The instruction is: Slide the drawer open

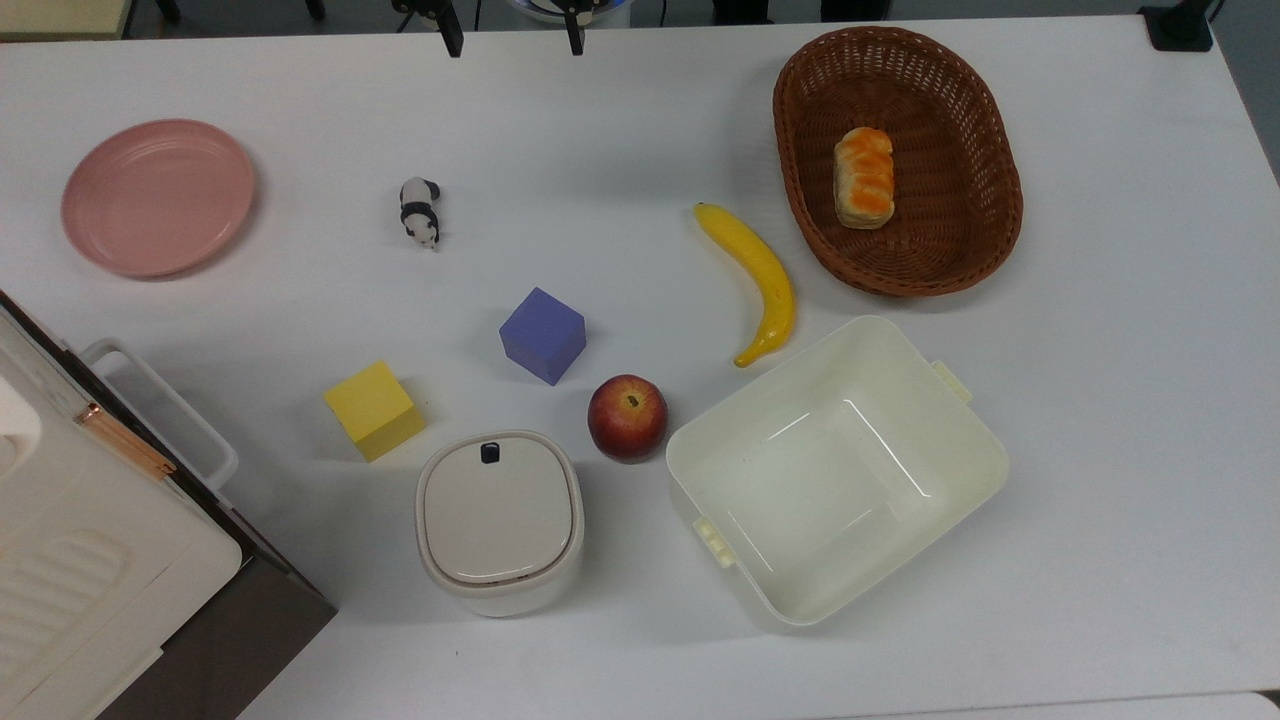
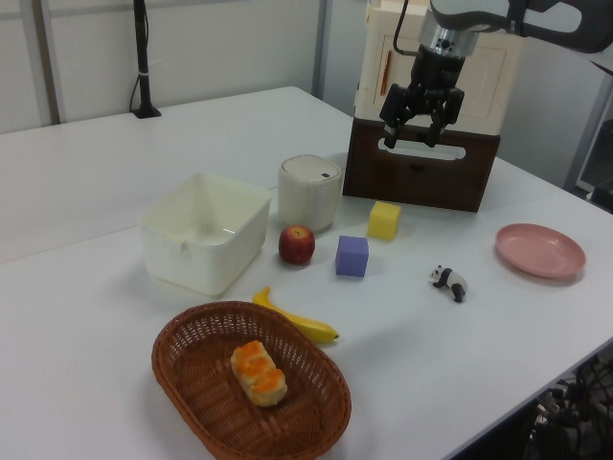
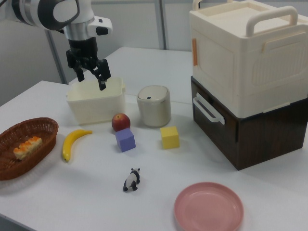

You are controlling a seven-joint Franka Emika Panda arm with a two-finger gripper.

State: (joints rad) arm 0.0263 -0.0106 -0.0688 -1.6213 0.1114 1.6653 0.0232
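The drawer [image 3: 212,131] is the dark brown front of the cabinet under the cream appliance, and it sits flush and closed. Its white loop handle [image 3: 208,109] sticks out toward the table; the handle [image 1: 163,408] also juts from the cabinet at the top view's lower left. My gripper [image 3: 91,76] hangs high in the air, open, with nothing between its fingers, well away from the handle. In the left view the gripper [image 2: 414,123] lines up in front of the drawer's handle [image 2: 423,152].
On the table stand a cream tub [image 1: 835,470], a lidded white pot [image 1: 498,520], an apple [image 1: 627,416], a yellow cube [image 1: 374,409] and a purple cube [image 1: 542,335]. Farther off lie a banana [image 1: 757,277], a panda toy [image 1: 421,211], a pink plate [image 1: 157,196] and a wicker basket [image 1: 960,240] with bread.
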